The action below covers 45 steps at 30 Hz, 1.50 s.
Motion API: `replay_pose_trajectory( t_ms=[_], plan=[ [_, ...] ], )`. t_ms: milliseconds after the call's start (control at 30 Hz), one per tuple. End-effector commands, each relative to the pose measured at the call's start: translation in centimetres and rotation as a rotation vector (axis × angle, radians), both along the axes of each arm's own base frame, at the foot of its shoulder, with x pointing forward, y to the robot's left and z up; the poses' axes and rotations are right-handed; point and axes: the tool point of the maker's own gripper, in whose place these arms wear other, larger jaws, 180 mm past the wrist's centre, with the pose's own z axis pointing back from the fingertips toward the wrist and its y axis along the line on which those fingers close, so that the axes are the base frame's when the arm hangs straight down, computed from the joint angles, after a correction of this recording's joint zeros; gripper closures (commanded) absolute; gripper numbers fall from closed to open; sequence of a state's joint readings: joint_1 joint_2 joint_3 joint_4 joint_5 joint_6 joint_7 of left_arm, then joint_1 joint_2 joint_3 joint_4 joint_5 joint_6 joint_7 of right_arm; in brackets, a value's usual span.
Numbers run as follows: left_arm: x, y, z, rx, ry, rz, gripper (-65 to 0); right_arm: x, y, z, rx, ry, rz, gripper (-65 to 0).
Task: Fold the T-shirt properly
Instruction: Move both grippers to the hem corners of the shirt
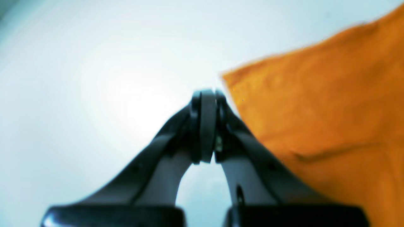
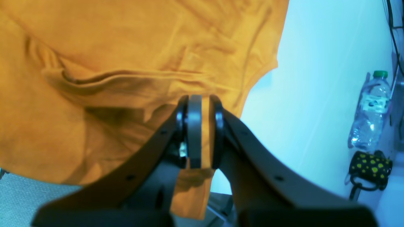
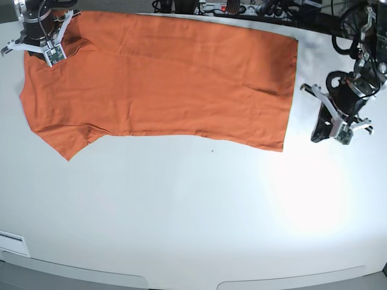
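Base view: the T-shirt (image 3: 163, 84) lies spread flat across the far half of the white worktop (image 3: 193, 217). Right wrist view alone shows the right claw (image 2: 199, 130) slightly parted high above the orange shirt, plus a water bottle (image 2: 369, 110). Left claw (image 1: 206, 126) closed, empty, beside the shirt's edge.

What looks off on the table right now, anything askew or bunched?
The T-shirt lies folded lengthwise but crooked: its lower edge slants down toward the hem, and one sleeve pokes out below. In the right wrist view a thick fold is bunched ahead of the right gripper, with nothing between its fingers. Nothing looks damaged.
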<state>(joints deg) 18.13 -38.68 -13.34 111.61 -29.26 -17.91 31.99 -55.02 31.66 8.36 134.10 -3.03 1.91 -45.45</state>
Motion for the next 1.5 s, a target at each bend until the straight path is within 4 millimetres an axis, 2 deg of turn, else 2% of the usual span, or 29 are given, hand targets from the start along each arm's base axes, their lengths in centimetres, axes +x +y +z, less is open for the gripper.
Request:
replay_pose_trajectory(
  t_ms=[0, 100, 133, 200, 233, 267, 433, 633, 733, 833, 933, 1000, 1067, 1100, 1167, 1200, 1267, 1367, 1433, 1467],
  plan=[
    [1.7, 0.7, 1.2, -0.083, -0.045, 0.026, 0.0, 0.3, 0.0, 0.7, -0.012, -0.022, 0.013, -7.8],
    [4.8, 4.2, -0.9, -0.274, 0.002, 0.19, 0.0, 0.4, 0.0, 0.7, -0.01, -0.025, 0.015, -7.8],
    [5.5, 5.2, -1.8, -0.322, 0.033, 0.233, -4.1, 0.3, 0.0, 0.7, -0.01, -0.025, 0.014, -7.8],
    [6.3, 5.8, -3.2, -0.416, 0.108, 0.261, -24.4, 0.3, 0.0, 0.7, -0.011, -0.023, 0.012, -7.8],
    [6.5, 5.6, -3.6, -0.465, 0.145, 0.25, -31.8, 0.3, 0.0, 0.7, -0.012, -0.021, 0.011, -7.8],
    [6.7, 5.2, -3.9, -0.513, 0.181, 0.231, -33.5, 0.3, 0.0, 0.7, -0.012, -0.022, 0.01, -7.8],
    [7.4, 3.1, -4.1, -0.657, 0.266, 0.132, -33.4, 0.6, -0.1, 0.9, -0.015, -0.04, 0.006, -7.8],
    [7.0, 0.3, -7.0, -0.63, 0.373, 0.051, -33.4, 0.7, -0.1, 1.0, -0.013, -0.045, 0.007, -7.8],
    [6.1, -1.6, -8.8, -0.608, 0.45, 0.012, -33.4, 1.2, -0.1, 1.2, -0.015, -0.06, 0.008, -7.8],
    [4.3, -3.4, -10.5, -0.58, 0.551, -0.043, -33.4, 1.4, -0.1, 1.3, -0.013, -0.069, 0.008, -7.8],
    [2.8, -4.9, -10.9, -0.605, 0.637, -0.092, -33.4, 1.8, -0.1, 1.4, -0.012, -0.08, 0.008, -7.8],
    [2.7, -4.9, -10.9, -0.61, 0.644, -0.095, -33.2, 2.1, -0.1, 1.6, -0.013, -0.092, 0.008, -7.8],
    [2.8, -4.8, -10.8, -0.608, 0.639, -0.091, -28.7, 2.4, 0.0, 1.8, -0.009, -0.105, 0.013, -7.8],
    [2.8, -4.7, -10.8, -0.608, 0.637, -0.09, -23.2, 2.7, 0.2, 1.9, 0.002, -0.113, 0.018, -7.8],
    [3.0, -4.5, -10.7, -0.606, 0.628, -0.084, -4.1, 3.5, 0.7, 2.3, 0.015, -0.148, 0.038, -7.8],
    [3.1, -4.3, -10.7, -0.597, 0.624, -0.079, 0.0, 4.2, 0.9, 2.7, 0.024, -0.176, 0.049, -8.5],
    [3.3, -3.8, -10.7, -0.582, 0.609, -0.066, 0.0, 6.0, 1.1, 3.9, 0.03, -0.249, 0.059, -13.1],
    [3.7, -3.3, -10.3, -0.592, 0.59, -0.054, 0.0, 8.7, 1.0, 5.8, 0.037, -0.356, 0.051, -25.9],
    [3.8, -3.2, -10.2, -0.593, 0.585, -0.051, 0.0, 10.4, 0.4, 5.9, 0.073, -0.393, 0.014, -33.1],
    [3.8, -3.2, -10.2, -0.593, 0.586, -0.052, 0.0, 11.2, 0.2, 5.7, 0.094, -0.401, 0.008, -34.3]
  ],
)
